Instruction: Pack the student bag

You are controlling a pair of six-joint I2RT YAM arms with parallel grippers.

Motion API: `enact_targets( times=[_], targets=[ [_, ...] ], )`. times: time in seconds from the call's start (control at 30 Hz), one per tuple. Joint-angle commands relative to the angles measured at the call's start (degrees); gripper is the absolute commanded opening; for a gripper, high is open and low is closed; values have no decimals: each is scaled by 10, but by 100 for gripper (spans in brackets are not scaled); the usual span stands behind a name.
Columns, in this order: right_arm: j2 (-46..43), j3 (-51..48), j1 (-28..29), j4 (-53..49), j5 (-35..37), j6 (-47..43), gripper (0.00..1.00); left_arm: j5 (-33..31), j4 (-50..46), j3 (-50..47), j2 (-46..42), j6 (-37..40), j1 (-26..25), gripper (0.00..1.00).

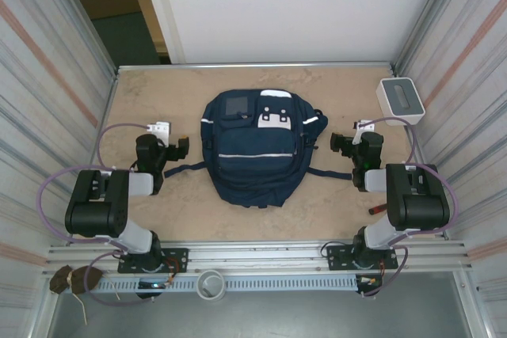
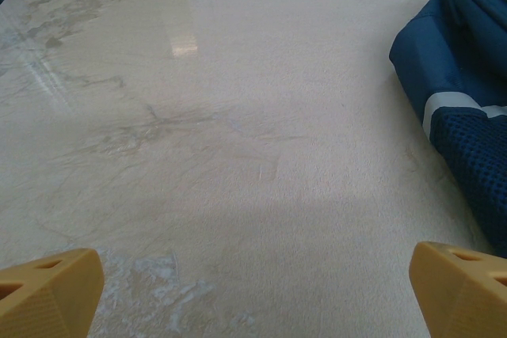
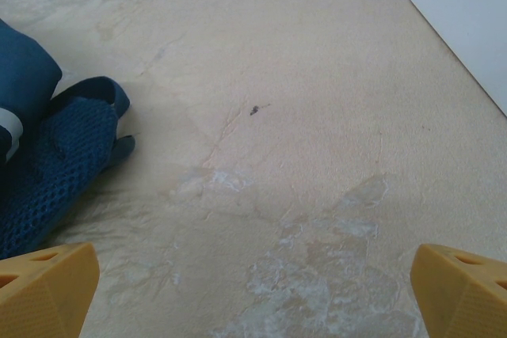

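The student bag [image 1: 257, 144] lies flat at the middle of the table [image 1: 174, 211], between both arms. The left gripper [image 1: 181, 148] sits at the bag's 9 o'clock, near it, fingers spread wide and empty. The right gripper [image 1: 341, 142] sits at its 3 o'clock, also spread and empty.
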Motion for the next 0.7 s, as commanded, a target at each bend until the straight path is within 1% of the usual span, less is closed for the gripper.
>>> enact_targets(
  times=[0.0, 0.67],
  targets=[
    [-2, 10, -5, -2, -2, 12, 99, 4, 2, 7, -6, -5, 1, 99],
    [-3, 10, -4, -2, -4, 11, 99, 5, 2, 8, -6, -5, 1, 99]
  ],
)
